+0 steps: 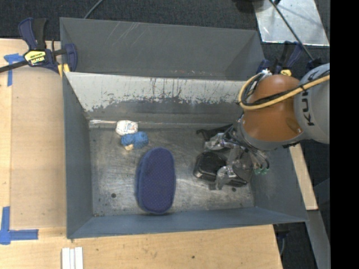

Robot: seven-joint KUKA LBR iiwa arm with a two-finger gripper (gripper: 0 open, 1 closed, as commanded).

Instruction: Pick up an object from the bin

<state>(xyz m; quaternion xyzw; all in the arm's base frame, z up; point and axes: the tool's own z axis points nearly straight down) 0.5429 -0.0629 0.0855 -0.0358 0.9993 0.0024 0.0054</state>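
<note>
Claw (220, 162) is low at the bin's (76, 167) right, fingers apart, astride one black thing (205, 166) lying on the floor. The claw hides part of it, so I cannot tell its long axis. One blue oval pad (155, 179) lies centre, lengthwise front to back. One small white-and-blue toy (130, 134) lies far-left.

This was a robotics lab, a test cell by the look of it. A robot arm (317, 108) with an orange cover (272, 116) and a yellow cable (242, 94) stood just right of the pincer (223, 161). A scuffed grey metal bin (168, 60) lay around the pincer. Far beyond it, a black wire (104, 0) trailed over a dark floor (168, 4).
</note>
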